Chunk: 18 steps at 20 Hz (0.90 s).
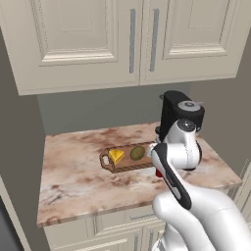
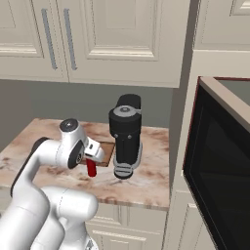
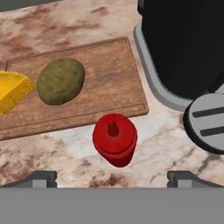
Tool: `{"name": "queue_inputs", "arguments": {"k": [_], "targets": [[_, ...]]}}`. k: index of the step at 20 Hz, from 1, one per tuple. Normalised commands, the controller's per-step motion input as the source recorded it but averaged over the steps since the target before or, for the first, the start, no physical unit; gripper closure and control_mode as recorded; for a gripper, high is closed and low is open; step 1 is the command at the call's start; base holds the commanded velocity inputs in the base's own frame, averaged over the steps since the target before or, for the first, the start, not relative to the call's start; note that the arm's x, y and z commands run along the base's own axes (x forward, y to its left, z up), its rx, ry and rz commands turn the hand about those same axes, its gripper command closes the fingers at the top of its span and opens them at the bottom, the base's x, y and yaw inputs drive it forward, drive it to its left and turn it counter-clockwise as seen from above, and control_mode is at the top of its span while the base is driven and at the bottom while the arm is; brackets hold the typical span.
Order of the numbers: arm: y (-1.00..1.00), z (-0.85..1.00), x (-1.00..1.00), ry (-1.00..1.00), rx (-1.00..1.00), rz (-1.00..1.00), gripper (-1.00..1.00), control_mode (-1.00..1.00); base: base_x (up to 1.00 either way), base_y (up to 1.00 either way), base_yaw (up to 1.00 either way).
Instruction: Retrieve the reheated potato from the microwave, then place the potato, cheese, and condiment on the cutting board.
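The brown cutting board [image 3: 109, 70] lies on the marble counter. On it rest the olive-brown potato [image 3: 60, 81] and, to its left, the yellow cheese wedge [image 3: 13, 92]. The red condiment bottle [image 3: 114, 139] stands upright on the counter just off the board's near edge. My gripper [image 3: 113, 177] hovers above the bottle, open, with a fingertip [image 3: 41, 177] far out on each side and nothing held. The left base view shows the board [image 1: 128, 163], cheese [image 1: 116, 156] and potato [image 1: 138, 152], with the bottle [image 1: 158, 173] peeking from behind my arm. The microwave [image 2: 219, 166] is at the right.
A black coffee machine [image 3: 183, 43] stands right beside the board and bottle, and its round drip base [image 3: 208, 122] is close to the bottle. Cabinets [image 1: 122, 39] hang above the counter. Bare counter [image 1: 68, 171] lies left of the board.
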Motion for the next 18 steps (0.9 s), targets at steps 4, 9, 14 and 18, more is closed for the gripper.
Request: {"name": "queue_inputs", "arguments": {"k": [4, 9, 14, 18], "targets": [[0.00, -0.12, 0.16, 0.00, 0.00, 0.00, -1.00, -1.00, 0.00, 0.00, 0.00], [0.00, -0.15, 0.14, 0.00, 0.00, 0.00, -1.00, -1.00, 0.00, 0.00, 0.00], [-0.05, -0.20, 0.12, 0.00, 0.00, 0.00, -1.00, -1.00, 0.00, 0.00, 0.00], [-0.03, -0.19, 0.10, 0.00, 0.00, 0.00, -1.00, -1.00, 0.00, 0.00, 0.00]]}}
